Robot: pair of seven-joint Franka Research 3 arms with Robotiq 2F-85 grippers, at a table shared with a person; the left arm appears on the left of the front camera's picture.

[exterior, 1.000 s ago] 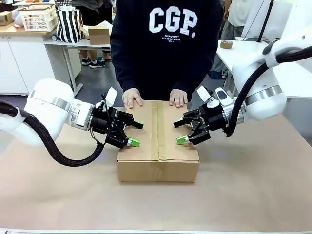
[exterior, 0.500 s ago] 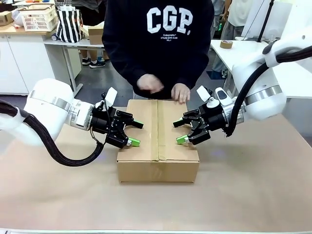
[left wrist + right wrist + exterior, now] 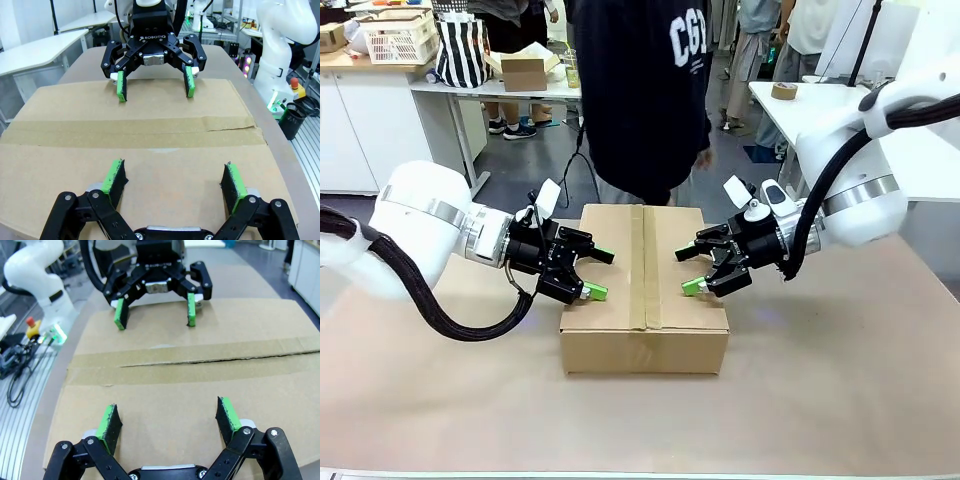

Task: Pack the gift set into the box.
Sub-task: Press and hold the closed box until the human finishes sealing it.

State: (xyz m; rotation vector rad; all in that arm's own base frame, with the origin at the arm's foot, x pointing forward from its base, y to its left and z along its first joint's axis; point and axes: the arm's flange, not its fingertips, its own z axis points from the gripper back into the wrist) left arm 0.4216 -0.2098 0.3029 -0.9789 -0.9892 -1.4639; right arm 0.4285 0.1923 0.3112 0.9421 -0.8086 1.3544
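The box (image 3: 643,300) sits shut at the middle of the table, with a strip of brown tape along its top seam. My left gripper (image 3: 599,274) is open over the left top flap, green pads spread. My right gripper (image 3: 687,270) is open over the right flap, facing the left one. The left wrist view looks past my open left gripper (image 3: 173,175) across the box top (image 3: 150,135) to the right gripper (image 3: 154,85). From the right wrist, my right gripper (image 3: 167,420) faces the left gripper (image 3: 155,312) over the taped seam. The gift set is hidden.
A person (image 3: 640,100) in a dark sweatshirt stands at the far side, turned sideways, hands off the box. Brown paper covers the table (image 3: 840,380). A tape roll (image 3: 783,91) lies on a far right table, and a small carton (image 3: 523,72) on a back one.
The person has lifted both hands off the box's far edge and turned away to the side. Neither arm nor the box has moved.
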